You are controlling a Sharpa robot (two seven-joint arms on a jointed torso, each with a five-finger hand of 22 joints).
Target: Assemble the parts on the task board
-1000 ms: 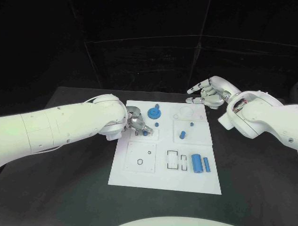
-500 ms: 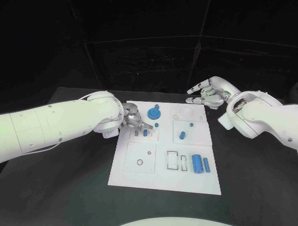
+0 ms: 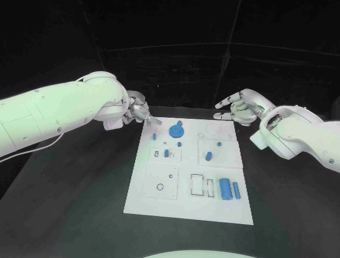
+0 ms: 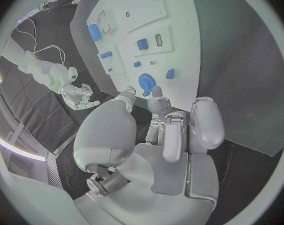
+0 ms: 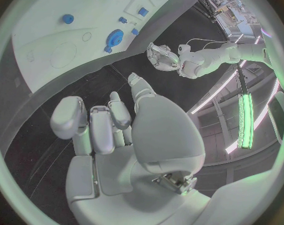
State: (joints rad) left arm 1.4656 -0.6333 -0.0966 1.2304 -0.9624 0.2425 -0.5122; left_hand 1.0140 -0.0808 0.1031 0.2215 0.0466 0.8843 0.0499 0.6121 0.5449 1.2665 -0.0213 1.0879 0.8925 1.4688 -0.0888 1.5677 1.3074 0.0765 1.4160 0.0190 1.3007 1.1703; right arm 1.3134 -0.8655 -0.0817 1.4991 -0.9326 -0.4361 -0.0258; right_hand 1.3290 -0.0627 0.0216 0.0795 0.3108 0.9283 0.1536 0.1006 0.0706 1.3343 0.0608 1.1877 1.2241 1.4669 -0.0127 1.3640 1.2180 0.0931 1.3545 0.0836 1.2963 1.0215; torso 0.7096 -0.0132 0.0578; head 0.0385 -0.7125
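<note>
The white task board (image 3: 187, 201) lies in the middle of the black table. Near its far edge sits a round blue part (image 3: 176, 129), with small blue parts (image 3: 154, 136) around it. One small blue part (image 3: 166, 153) stands in a recess on the left half. Two blue cylinders (image 3: 224, 187) lie side by side at the near right. My left hand (image 3: 139, 112) hovers off the board's far left corner, fingers apart, holding nothing; its wrist view shows the empty palm (image 4: 170, 130) and the round part (image 4: 146, 81). My right hand (image 3: 236, 107) hangs beyond the far right corner, empty, fingers spread (image 5: 110, 130).
Several empty outlined recesses (image 3: 197, 183) mark the near half of the board. Bare black table (image 3: 69, 193) surrounds the board on all sides. Dark screens stand behind the table's far edge.
My left hand has lifted off the small blue part on the board's left half and drawn back to the far left corner. The part stays on the board. The right hand has hardly moved.
</note>
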